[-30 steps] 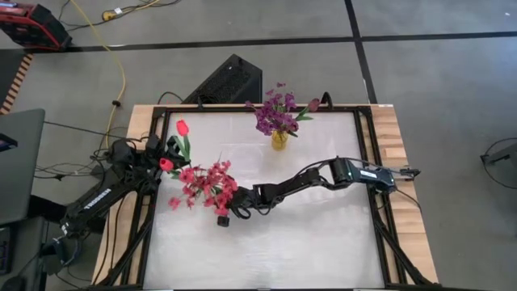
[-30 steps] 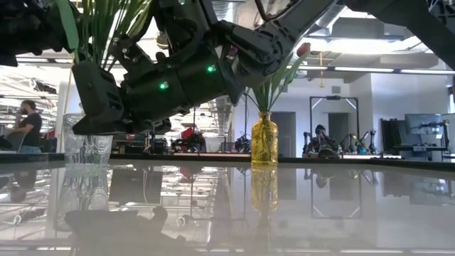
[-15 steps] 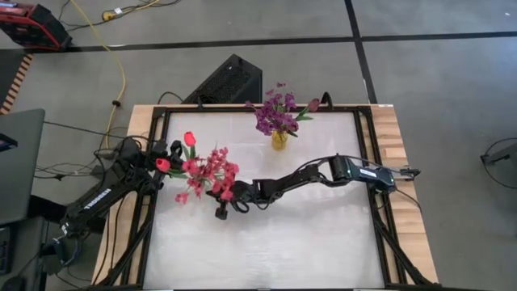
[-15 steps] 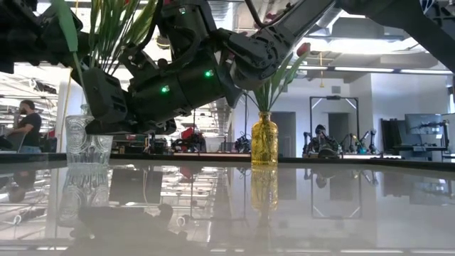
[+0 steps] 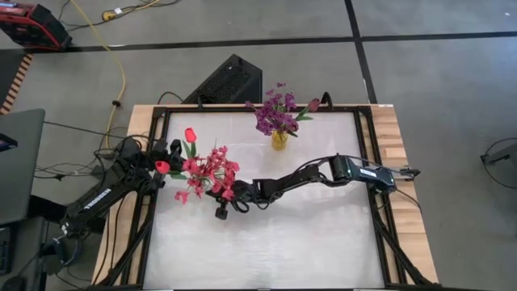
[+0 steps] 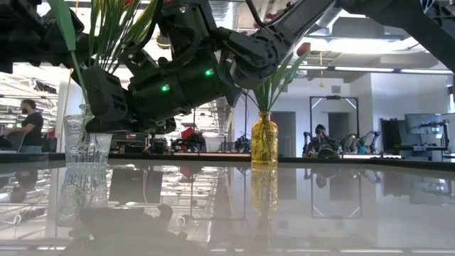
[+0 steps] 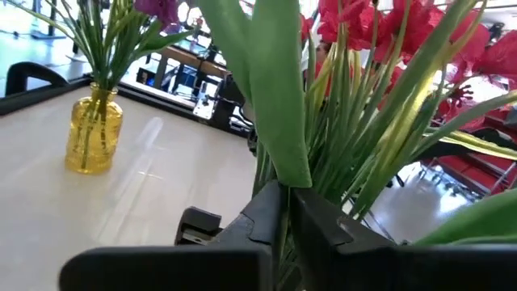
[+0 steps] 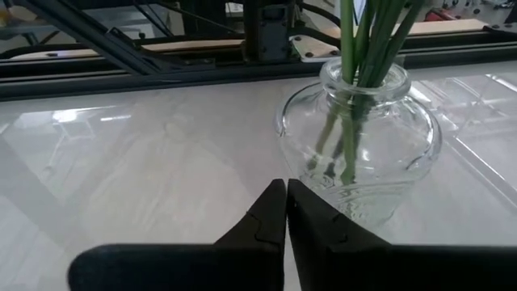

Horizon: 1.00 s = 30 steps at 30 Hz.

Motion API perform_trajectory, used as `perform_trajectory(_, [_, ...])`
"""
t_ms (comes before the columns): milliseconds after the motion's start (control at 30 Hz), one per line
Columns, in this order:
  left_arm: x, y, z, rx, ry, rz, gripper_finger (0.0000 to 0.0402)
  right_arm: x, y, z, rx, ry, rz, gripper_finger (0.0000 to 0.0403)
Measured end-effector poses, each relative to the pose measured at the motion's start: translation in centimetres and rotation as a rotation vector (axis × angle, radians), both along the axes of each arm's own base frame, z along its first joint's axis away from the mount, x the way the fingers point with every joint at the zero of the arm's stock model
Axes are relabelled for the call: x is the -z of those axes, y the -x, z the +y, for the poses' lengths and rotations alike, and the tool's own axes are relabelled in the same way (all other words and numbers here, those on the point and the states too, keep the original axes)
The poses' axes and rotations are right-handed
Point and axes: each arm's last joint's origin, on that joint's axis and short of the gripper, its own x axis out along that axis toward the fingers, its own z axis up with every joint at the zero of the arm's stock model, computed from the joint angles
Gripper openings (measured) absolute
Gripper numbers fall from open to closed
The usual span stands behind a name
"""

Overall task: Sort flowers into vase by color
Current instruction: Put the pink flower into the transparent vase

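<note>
A clear glass vase [image 8: 380, 162] stands on the table's left half and holds the green stems of the pink-red clusters [image 5: 208, 174]. My left gripper [image 7: 284, 194] is beside that bunch on its left, shut on a red tulip [image 5: 190, 135]. A second red bloom [image 5: 161, 166] shows by the left gripper. My right gripper [image 8: 287, 187] is shut, low over the table on the vase's near side, fingertips close to its glass wall. A yellow vase [image 5: 279, 141] at the far edge holds purple clusters [image 5: 275, 113] and a dark maroon tulip [image 5: 313, 104]. My left gripper pinches the tulip between its two fingers at a broad green leaf [image 7: 271, 137] low on the stem. The leaf rises upright out of the fingers, right against the bunch's stems. Where the stem's lower end sits is hidden. My right gripper may touch the clear vase; I cannot tell.
The black frame rail [image 5: 157, 202] runs along the table's left edge, close behind my left arm. My right arm [image 5: 307, 178] stretches across the middle of the table. The white surface [image 5: 283, 242] toward the near edge is bare.
My left gripper has lowered the tulip a little, up against the pink-red bunch. The clear vase and its pink-red clusters have shifted toward the far edge. My right gripper has followed, moving slightly toward the far edge, and has stayed shut.
</note>
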Motion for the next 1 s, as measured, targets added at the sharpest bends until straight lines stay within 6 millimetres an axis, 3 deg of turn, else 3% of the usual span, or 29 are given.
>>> perform_trajectory(533, [-0.6, 0.1, -0.2, 0.034, 0.140, 0.011, 0.0167, 0.0, 0.1, 0.5, -0.012, 0.000, 0.004, 0.0057])
perform_trajectory(700, [-2.2, 0.8, -0.7, 0.011, 0.118, 0.042, 0.0176, 0.0, 0.1, 0.5, -0.021, -0.003, 0.005, 0.0057])
perform_trajectory(1000, [-4.1, 1.8, -1.1, -0.202, 0.058, 0.233, 0.0177, 0.0, 0.1, 0.5, -0.037, -0.007, 0.006, 0.0057])
